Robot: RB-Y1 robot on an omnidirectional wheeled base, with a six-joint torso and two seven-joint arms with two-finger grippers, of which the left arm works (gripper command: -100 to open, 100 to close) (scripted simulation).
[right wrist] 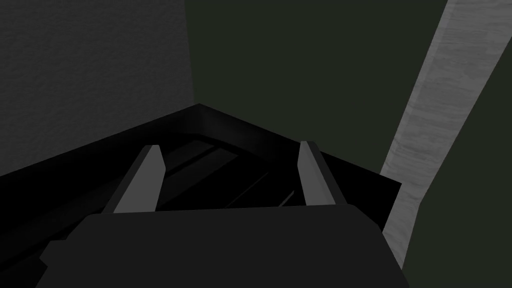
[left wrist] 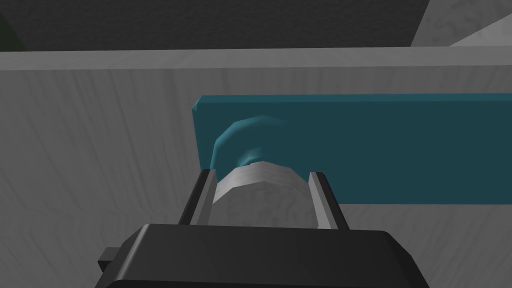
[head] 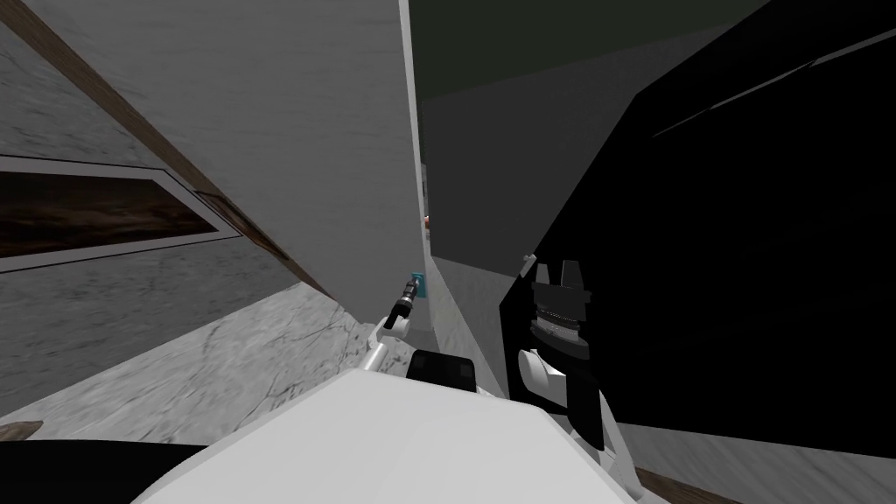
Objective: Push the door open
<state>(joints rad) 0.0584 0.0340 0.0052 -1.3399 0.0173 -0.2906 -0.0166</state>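
1. The left gripper (left wrist: 261,173) is clenched on a round grey knob (left wrist: 255,189). The knob stands on a teal plate (left wrist: 400,150) fixed to the light grey door (head: 306,131).
2. In the head view the door fills the upper left of the frame, and the knob is just below centre. The door seems ajar.
3. I would push with a firm grasp and let the wrist turn with the door's arc, so the fingers do not slip off the round knob.
4. The right gripper (right wrist: 230,146) is released, with its fingers apart. It is better to hold it away from the door's edge.
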